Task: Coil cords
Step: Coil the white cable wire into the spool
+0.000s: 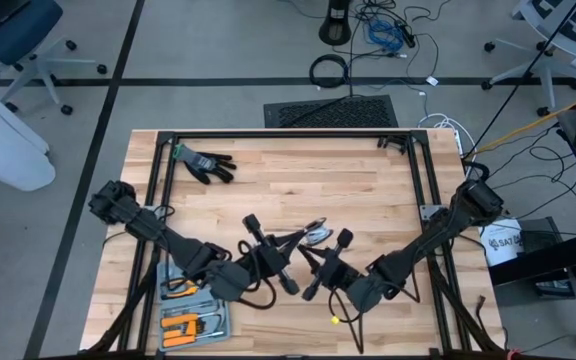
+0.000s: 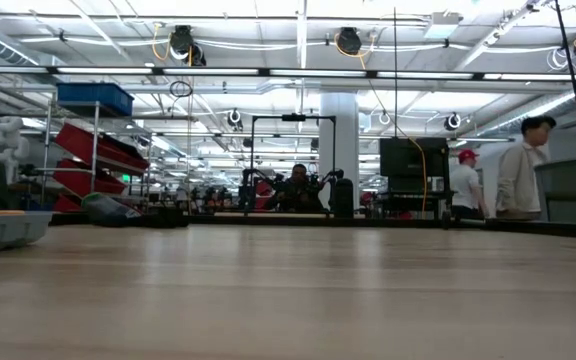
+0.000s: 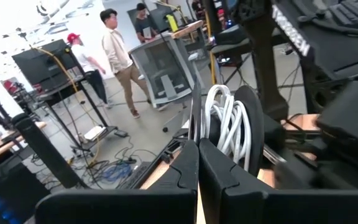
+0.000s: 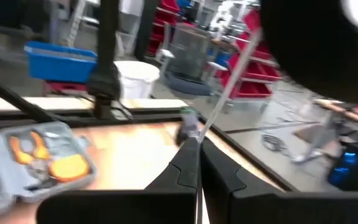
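Observation:
White cord is wound in several turns on a black spool held up over the table's near middle. My left gripper is shut at the spool's edge; in its wrist view the shut fingers stand just before the spool. My right gripper comes from the right and is shut on a free strand of the cord. That strand runs to a big dark blurred shape. The low view shows neither gripper nor cord. My left gripper pinches the spool's thin black rim between its two shut fingers, coming level from the table's left. The spool stands on edge beyond the fingertips, clear of the table. My own fingertips hide the exact place of contact. My right gripper pinches a single strand of white cord between its fingertips, coming level from the table's right. The strand leaves the fingertips in a straight, taut line, slanting up toward the dark shape.
A black glove lies at the far left of the table. An open grey case with orange tools sits at the near left, under my left arm. A black frame borders the table. People stand in the room beyond.

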